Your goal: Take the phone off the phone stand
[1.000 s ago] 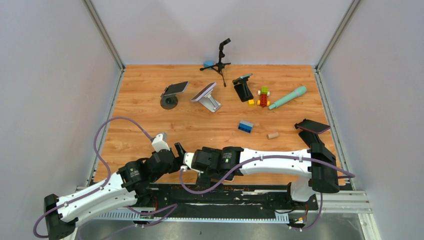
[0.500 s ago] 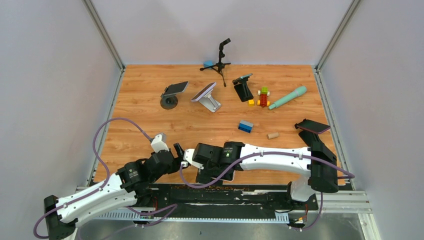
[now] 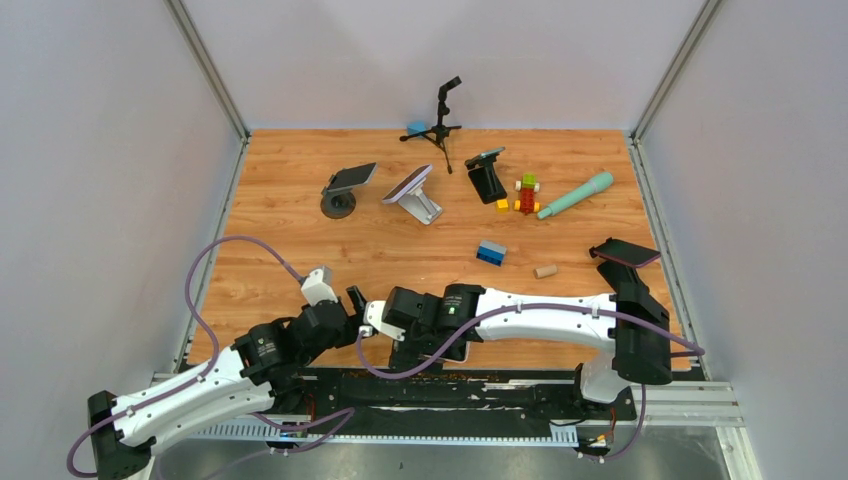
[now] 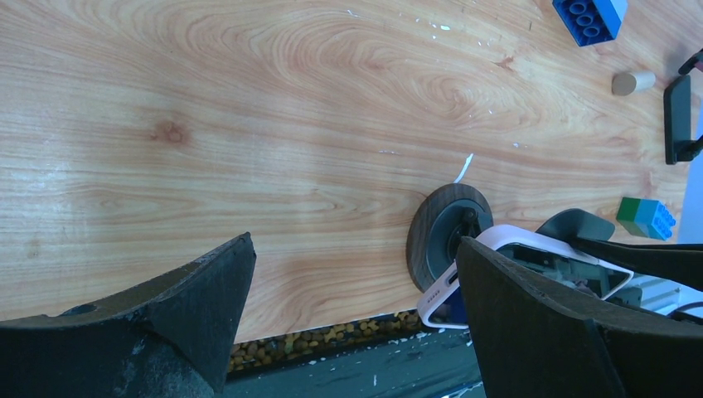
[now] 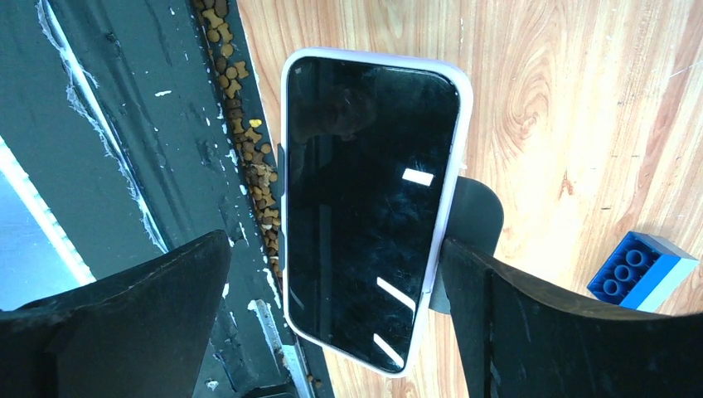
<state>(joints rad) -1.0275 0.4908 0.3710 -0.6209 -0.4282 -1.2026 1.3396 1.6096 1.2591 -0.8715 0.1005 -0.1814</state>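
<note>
**Right pincer [image 5: 336, 249] poised about the phone [image 5: 369, 211] at the near edge of the bench [image 5: 539, 99].**

The phone, in a pale case, rests screen-up on the phone stand [image 4: 439, 236], whose round dark base sits just beside the bench's near edge. The right pincer's jaws stand apart, one along each long side of the phone, apparently not touching it. The left pincer [image 4: 355, 249] is likewise apart and empty, held above the bench with the stand ahead of it. Likely hazards: an off-centre squeeze could skew the phone, or a lift could drag the stand over the edge if the cradle holds (the left pincer might steady the base). The two arms are also crowded together and could collide.
</note>
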